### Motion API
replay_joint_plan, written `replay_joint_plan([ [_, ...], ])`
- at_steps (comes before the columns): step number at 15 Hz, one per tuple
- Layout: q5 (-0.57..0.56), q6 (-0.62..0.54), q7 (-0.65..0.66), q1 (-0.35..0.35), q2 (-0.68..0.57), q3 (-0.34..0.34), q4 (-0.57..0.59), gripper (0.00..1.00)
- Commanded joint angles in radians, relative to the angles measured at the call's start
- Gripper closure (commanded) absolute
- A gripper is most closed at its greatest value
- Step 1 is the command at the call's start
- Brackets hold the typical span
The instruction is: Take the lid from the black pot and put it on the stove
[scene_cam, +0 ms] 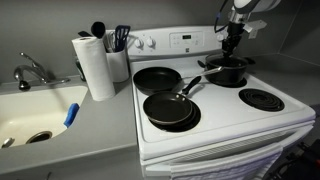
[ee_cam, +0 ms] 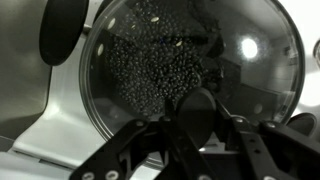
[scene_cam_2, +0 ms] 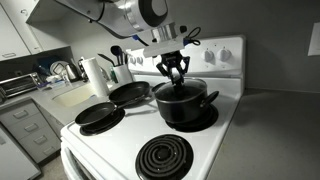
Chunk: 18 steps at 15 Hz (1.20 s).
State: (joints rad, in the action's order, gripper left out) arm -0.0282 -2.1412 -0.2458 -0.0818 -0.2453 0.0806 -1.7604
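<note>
Presently the tool straddles the dark knob of the round clear glass lid, seated on the short black pot at one o'clock on the white stove; clenched or not, I cannot tell. A shallow pinch could let the lid slip.

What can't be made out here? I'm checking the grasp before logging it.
- Whether the gripper is shut on the knob: wrist view, fingers cover its base; exterior views too small.
- Settings of the stove dials: too small in both exterior views.
</note>
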Motion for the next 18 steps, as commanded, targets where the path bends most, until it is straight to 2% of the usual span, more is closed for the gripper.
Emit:
replay_joint_plan([
  [1,0.006,0.014,-0.028,-0.015,-0.008,-0.013,0.014,0.86],
  [8,-0.023,0.045,-0.014,-0.012,0.007,-0.004,0.025,0.86],
  [18,-0.128,0.084,-0.014,-0.002,0.014,-0.001,0.072,0.86],
])
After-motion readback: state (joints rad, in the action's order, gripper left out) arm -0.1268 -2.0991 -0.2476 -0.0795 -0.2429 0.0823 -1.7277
